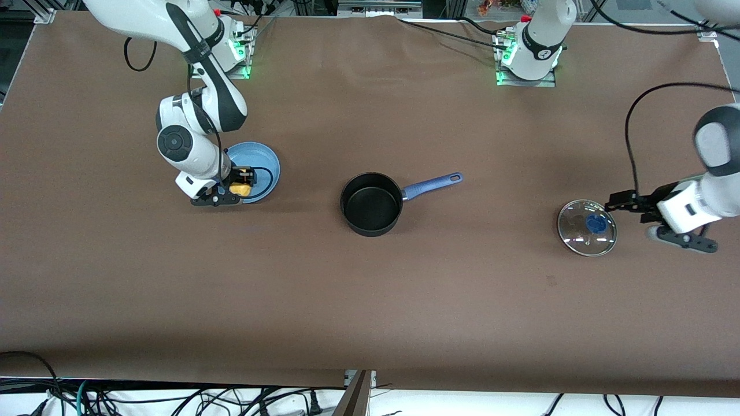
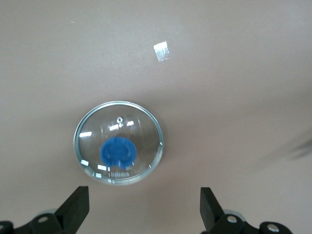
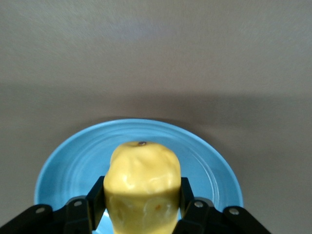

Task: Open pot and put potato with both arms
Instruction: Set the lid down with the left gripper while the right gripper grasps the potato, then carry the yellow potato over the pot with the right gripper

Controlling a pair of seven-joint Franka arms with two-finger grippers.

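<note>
A brown cloth covers the table point(image 1: 370, 300), and nothing stands between the blue plate point(image 1: 263, 162) at the right arm's end and the pot point(image 1: 371, 203) in the middle. The pot is a black saucepan, uncovered, its blue handle point(image 1: 433, 185) angled toward the left arm's base. Its glass lid point(image 1: 587, 227) with a blue knob point(image 2: 117, 151) lies flat at the left arm's end. The left gripper point(image 2: 144, 214) hangs just beside the lid, fingers spread apart. The right gripper point(image 3: 141, 204) pinches the yellow, lumpy potato point(image 3: 142, 185) over the plate.
</note>
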